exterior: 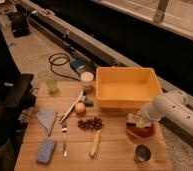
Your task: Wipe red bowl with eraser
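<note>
The red bowl (140,132) is a small shallow orange-red dish on the wooden table (115,155), just in front of the yellow tub's right corner. My gripper (135,121) comes in from the right on a white arm (175,111) and sits right over the bowl's back left rim. It is shut, with no eraser to be seen in it. The arm's end hides part of the bowl's far rim.
A big yellow tub (127,86) stands behind the bowl and a small metal cup (142,152) in front. To the left lie dark fruit (90,123), an apple (80,108), a fork (64,135), a blue sponge (46,150), a grey cloth (47,119) and two cups (87,77).
</note>
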Robot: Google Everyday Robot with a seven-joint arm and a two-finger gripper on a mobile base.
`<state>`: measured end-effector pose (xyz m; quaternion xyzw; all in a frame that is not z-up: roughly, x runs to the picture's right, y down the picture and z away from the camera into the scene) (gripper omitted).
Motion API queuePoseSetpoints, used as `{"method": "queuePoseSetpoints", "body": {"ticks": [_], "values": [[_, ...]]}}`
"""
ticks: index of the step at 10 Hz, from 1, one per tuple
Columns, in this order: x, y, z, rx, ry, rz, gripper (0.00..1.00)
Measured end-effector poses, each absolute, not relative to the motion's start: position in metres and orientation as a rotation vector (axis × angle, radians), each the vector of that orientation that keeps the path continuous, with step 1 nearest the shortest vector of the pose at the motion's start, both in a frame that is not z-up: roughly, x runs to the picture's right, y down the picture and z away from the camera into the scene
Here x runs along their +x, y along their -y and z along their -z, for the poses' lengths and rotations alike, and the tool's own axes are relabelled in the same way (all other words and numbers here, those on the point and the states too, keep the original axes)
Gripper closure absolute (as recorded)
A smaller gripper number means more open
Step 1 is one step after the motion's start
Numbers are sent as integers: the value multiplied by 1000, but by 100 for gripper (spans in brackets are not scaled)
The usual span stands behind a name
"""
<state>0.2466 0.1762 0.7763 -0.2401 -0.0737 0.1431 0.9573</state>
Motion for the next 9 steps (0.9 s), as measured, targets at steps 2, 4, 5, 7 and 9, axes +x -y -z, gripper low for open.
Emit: {"method": "queuePoseSetpoints", "body": {"ticks": [2,4,5,7,9], "values": [[248,-189,-768,-502,144,-302,100],[265,-195,-763,-515,110,-324,100],[271,-194,-763,-515,98,-327,100],[280,-180,-770,-506,78,-319,100],[274,-166,-781,-501,85,-294,100]]}}
